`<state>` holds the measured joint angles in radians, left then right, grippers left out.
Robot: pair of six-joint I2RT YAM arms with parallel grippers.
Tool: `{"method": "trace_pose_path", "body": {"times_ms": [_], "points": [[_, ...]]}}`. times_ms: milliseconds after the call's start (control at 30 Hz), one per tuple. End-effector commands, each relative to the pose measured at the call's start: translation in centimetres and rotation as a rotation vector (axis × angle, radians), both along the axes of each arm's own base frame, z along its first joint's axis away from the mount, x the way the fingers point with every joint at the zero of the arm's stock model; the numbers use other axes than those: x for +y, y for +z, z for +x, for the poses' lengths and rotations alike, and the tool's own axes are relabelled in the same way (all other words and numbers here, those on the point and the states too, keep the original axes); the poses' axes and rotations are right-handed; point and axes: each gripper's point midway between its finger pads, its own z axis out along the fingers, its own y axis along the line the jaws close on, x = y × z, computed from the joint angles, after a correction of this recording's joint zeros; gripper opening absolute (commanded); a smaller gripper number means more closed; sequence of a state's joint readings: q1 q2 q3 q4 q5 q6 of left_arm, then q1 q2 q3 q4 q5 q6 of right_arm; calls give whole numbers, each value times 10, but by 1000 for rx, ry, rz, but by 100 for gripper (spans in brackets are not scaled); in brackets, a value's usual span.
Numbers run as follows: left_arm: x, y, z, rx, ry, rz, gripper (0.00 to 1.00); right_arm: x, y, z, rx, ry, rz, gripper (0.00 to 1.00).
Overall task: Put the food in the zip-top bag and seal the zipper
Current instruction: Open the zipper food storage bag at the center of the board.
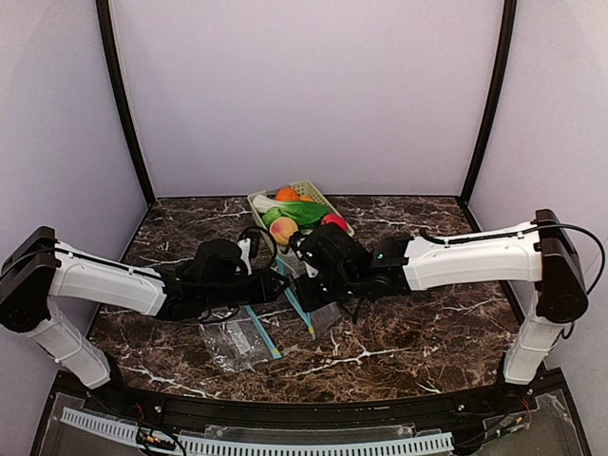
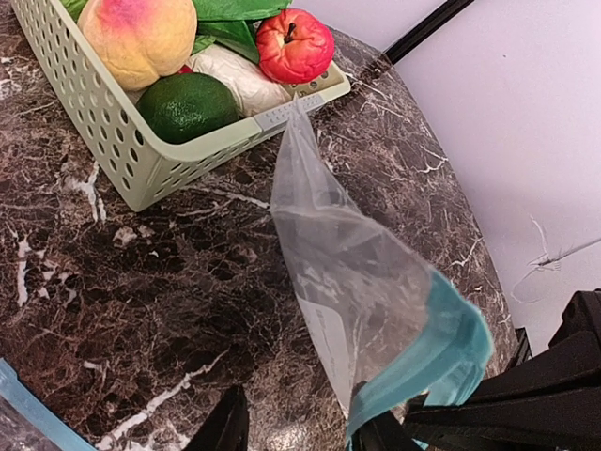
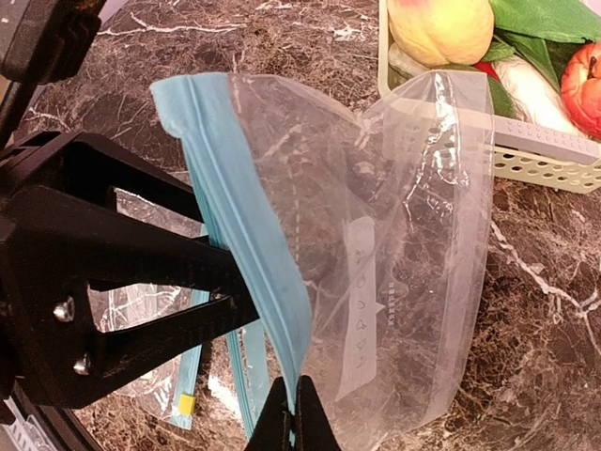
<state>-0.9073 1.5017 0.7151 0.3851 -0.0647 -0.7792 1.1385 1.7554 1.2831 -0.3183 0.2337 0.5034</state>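
The food lies in a pale green lattice basket [image 2: 113,141]: a peach [image 2: 139,38], a red apple [image 2: 295,44], a dark green round fruit [image 2: 188,105], a white radish [image 2: 239,75] and leafy greens [image 2: 235,9]. A clear zip-top bag [image 3: 394,235] with a teal zipper strip [image 3: 244,216] hangs above the table in front of the basket. My right gripper [image 3: 294,409] is shut on that strip. My left gripper [image 2: 300,432] has its jaws apart, with the bag's teal edge [image 2: 423,362] against its right finger [image 2: 380,434]. The bag is empty.
The basket [image 1: 318,193] stands at the back centre of the dark marble table [image 1: 418,332]. A spare clear bag [image 1: 236,342] lies flat in front of the left arm. Both arms meet mid-table.
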Motion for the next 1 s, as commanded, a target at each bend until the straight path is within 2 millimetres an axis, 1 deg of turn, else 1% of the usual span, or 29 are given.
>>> {"method": "trace_pose_path", "body": {"times_ms": [0, 133, 200, 233, 300, 333, 367, 400, 467, 500, 567, 700, 767, 867, 933, 967], "points": [[-4, 0, 0, 8, 0, -30, 37, 3, 3, 2, -36, -4, -26, 0], [-9, 3, 1, 1, -10, -55, 36, 5, 1, 1, -33, 4, -29, 0], [-11, 3, 1, 3, -14, -59, 28, 8, 0, 1, -32, 10, -29, 0], [-11, 1, 1, 5, -14, -56, 22, 8, 0, 1, -32, 11, -31, 0], [-11, 0, 1, 6, -12, -45, 16, 6, 1, 3, -42, 4, -36, 0], [-9, -3, 2, 12, -5, -28, 15, 5, 2, 4, -48, -3, -39, 0], [-7, -2, 2, 6, -4, -16, 12, 2, 3, 6, -59, -15, -47, 0], [-2, -7, 2, 15, 10, 17, 10, 0, 6, 7, -66, -21, -49, 0], [6, -11, 3, 14, 26, 70, 2, -4, 12, 9, -82, -35, -53, 0], [8, -8, 4, 4, 28, 84, 2, -6, 15, 10, -90, -41, -55, 0], [18, -14, 2, 10, 42, 154, 1, -9, 20, 12, -104, -50, -59, 0], [31, -10, 4, -18, 73, 245, 1, -17, 27, 15, -130, -77, -79, 0], [35, -6, 4, -30, 81, 272, 1, -22, 28, 17, -145, -104, -100, 0], [37, 0, 3, -45, 89, 287, 1, -28, 28, 18, -154, -135, -110, 0], [35, 4, 2, -50, 84, 269, 1, -27, 25, 18, -143, -137, -103, 0], [30, 8, 0, -53, 68, 241, 1, -25, 22, 17, -132, -133, -100, 0]]}}
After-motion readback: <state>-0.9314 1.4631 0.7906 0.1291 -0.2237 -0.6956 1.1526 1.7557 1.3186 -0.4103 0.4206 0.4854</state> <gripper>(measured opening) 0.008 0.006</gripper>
